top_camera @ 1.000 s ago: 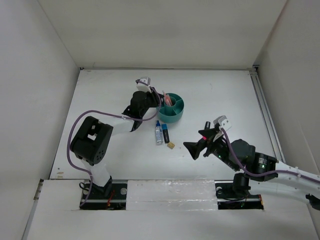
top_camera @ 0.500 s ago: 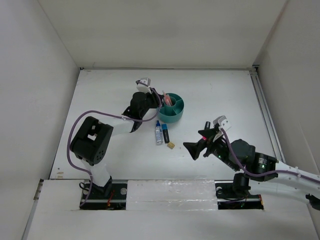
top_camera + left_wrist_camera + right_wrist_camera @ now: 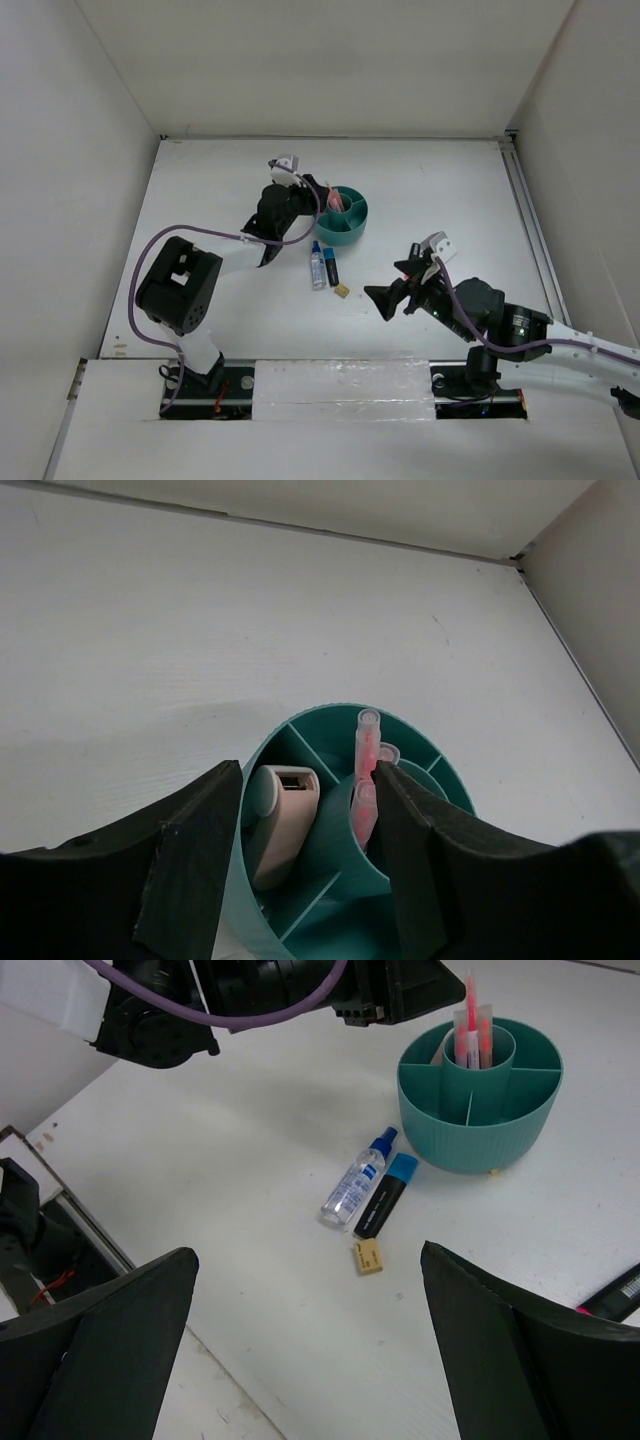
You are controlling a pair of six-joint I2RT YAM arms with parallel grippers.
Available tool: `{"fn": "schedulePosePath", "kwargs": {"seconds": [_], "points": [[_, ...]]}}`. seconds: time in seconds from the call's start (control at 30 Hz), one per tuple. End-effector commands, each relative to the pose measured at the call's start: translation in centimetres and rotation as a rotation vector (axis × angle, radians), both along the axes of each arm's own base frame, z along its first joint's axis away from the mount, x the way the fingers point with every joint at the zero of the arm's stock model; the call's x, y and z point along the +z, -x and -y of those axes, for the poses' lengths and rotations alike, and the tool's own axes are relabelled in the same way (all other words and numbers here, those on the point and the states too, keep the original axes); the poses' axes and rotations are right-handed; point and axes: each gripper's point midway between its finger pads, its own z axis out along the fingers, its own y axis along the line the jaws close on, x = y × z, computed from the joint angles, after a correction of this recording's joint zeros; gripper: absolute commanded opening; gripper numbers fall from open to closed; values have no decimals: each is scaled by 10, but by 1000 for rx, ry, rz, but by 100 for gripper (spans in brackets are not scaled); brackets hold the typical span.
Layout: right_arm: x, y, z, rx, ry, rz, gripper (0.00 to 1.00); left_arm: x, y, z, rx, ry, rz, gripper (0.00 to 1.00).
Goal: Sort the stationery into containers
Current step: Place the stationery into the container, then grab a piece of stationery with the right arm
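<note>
On my feed the organizer (image 3: 480, 1100) is teal, with fine vertical ribbing on its outer wall. The pencils (image 3: 468, 1025) in its middle cup are salmon-pink, and one ring compartment holds a pale beige-pink piece (image 3: 285, 820). On the white table (image 3: 250, 1110) I see a clear spray bottle (image 3: 352, 1185) with a blue cap, a blue-black marker (image 3: 378, 1210) with a bright blue end, a tan block (image 3: 368, 1257) — and, at the picture's edge, a highlighter (image 3: 618, 1290), black with a pink tip.

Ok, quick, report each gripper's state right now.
Left gripper: open, fingers apart over the teal organizer, gripping nothing.
Right gripper: wide open, empty.
</note>
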Motion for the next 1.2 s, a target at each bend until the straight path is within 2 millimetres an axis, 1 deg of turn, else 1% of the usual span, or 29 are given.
{"fn": "schedulePosePath", "kwargs": {"seconds": [0.0, 0.03, 0.07, 0.1, 0.13, 0.17, 0.2, 0.27, 0.3, 0.37, 0.43, 0.47, 0.5, 0.53, 0.57, 0.6, 0.63, 0.67, 0.73, 0.83, 0.87, 0.9, 0.93, 0.97, 1.0, 1.03, 1.1, 1.13, 1.17], "points": [[25, 2, -3, 17, -62, 31, 99, 43, 3, -1, 2, 64, 93, 53], [25, 2, -3, 17, -62, 31, 99, 40, 2, -4, 14, 57, 83, 56], [22, 1, -5, 17, -51, 28, 99, 42, 0, -9, 49, 60, 78, 69], [22, 1, -5, 17, -50, 27, 99, 47, -1, -12, 67, 60, 80, 72], [19, 1, -7, 17, -39, 23, 99, 38, -1, -16, 89, 38, 49, 77], [14, -1, -11, 17, -19, 16, 99, 44, -3, -20, 111, 39, 55, 84], [10, -1, -13, 17, -6, 12, 99, 46, -5, -29, 158, 32, 54, 100], [0, -4, -21, 17, 35, -2, 99, 41, -2, -36, 188, 12, 31, 100], [-6, -4, -23, 16, 52, -18, 99, 49, -1, -42, 218, 16, 44, 100], [-11, -4, -29, 32, 64, -25, 99, 40, 6, -51, 244, 5, 15, 100], [-17, 0, -44, 87, 72, -25, 99, 49, 9, -63, 299, 15, 12, 100], [-20, -1, -47, 88, 82, -29, 99, 37, 15, -70, 324, -12, -44, 100], [-35, -4, -52, 76, 121, -54, 99, 34, 19, -75, 349, -14, -70, 100], [-39, -5, -57, 72, 125, -76, 99, 38, 20, -83, 404, 11, -92, 100], [-44, -15, -57, 53, 143, -92, 99, 47, 23, -88, 431, 34, -104, 100], [-49, -18, -62, 64, 158, -108, 99, 30, 34, -95, 454, -5, -179, 100], [-65, -21, -71, 80, 191, -134, 99, 31, 37, -98, 470, 2, -199, 100], [-71, -19, -80, 126, 197, -146, 99, 32, 43, -100, 482, 31, -224, 100], [-97, -28, -89, 138, 242, -174, 99, 19, 56, -100, 462, 20, -288, 100], [-107, -44, -99, 168, 252, -160, 98, 1, 74, -97, 417, 16, -357, 100], [-116, -51, -103, 175, 264, -142, 98, 0, 78, -96, 403, 19, -362, 100], [-117, -53, -108, 206, 256, -139, 98, -3, 87, -96, 377, 21, -376, 100], [-120, -63, -106, 189, 249, -146, 98, -2, 92, -94, 350, 22, -375, 100], [-132, -67, -106, 191, 265, -167, 98, -1, 98, -93, 332, 27, -380, 100], [-129, -73, -110, 193, 247, -161, 98, 1, 104, -91, 306, 36, -383, 100], [-133, -79, -109, 202, 250, -162, 98, 12, 112, -93, 292, 57, -363, 100], [-150, -89, -108, 204, 276, -194, 95, 20, 129, -103, 298, 58, -380, 100], [-160, -88, -109, 215, 292, -214, 95, 36, 129, -102, 295, 92, -349, 100], [-164, -95, -108, 204, 295, -226, 92, 36, 137, -106, 299, 75, -371, 100]]}}
